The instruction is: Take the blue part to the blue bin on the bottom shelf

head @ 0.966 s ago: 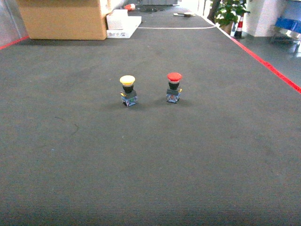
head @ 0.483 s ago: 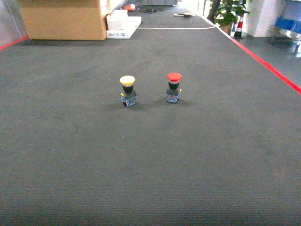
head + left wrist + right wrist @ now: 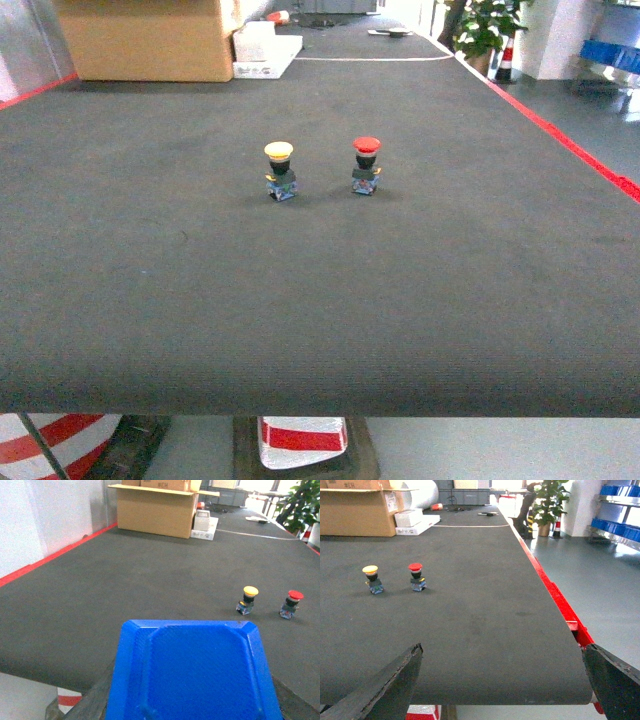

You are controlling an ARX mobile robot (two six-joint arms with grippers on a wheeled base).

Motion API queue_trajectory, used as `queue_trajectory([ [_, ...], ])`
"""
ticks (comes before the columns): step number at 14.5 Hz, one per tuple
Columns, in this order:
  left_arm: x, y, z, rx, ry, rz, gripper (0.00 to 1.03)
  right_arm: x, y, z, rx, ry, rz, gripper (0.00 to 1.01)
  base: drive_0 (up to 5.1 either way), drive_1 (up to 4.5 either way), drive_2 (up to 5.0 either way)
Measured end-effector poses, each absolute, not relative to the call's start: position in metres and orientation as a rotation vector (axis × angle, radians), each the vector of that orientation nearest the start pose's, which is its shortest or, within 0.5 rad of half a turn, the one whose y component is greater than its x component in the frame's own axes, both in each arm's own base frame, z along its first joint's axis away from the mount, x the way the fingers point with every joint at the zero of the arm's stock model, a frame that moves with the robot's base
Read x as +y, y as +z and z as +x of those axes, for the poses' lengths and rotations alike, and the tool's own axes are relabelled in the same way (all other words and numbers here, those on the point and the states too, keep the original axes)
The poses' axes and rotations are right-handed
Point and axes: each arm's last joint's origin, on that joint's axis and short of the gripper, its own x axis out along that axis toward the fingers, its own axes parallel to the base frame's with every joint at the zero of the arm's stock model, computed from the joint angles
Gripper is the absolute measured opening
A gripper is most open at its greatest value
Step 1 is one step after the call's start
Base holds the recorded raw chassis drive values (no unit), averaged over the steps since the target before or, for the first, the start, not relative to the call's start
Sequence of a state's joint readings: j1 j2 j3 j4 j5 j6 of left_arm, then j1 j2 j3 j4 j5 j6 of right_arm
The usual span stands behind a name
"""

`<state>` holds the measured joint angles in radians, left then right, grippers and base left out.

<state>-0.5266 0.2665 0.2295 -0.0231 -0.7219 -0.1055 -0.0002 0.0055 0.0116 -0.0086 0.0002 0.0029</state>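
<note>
left wrist shows blue part (image 3: 192, 672), head doesn't

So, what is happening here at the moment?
The robot's left hand holds a blue part, which fills the lower part of its wrist view. The right hand is open and empty above the dark table. A yellow push button and a red push button stand upright side by side, untouched.
</note>
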Motion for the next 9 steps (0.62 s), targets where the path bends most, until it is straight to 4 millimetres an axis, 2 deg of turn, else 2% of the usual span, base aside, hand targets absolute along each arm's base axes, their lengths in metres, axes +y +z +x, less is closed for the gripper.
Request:
queue_trajectory([
  [9,-0.0345,0.2186,0.0975,0.038,0.198,-0.07,0.44,0.0,0.1666,0.0973,-0.001,0.0,0.003,0.98,-1.5,-1.52,-1.5],
])
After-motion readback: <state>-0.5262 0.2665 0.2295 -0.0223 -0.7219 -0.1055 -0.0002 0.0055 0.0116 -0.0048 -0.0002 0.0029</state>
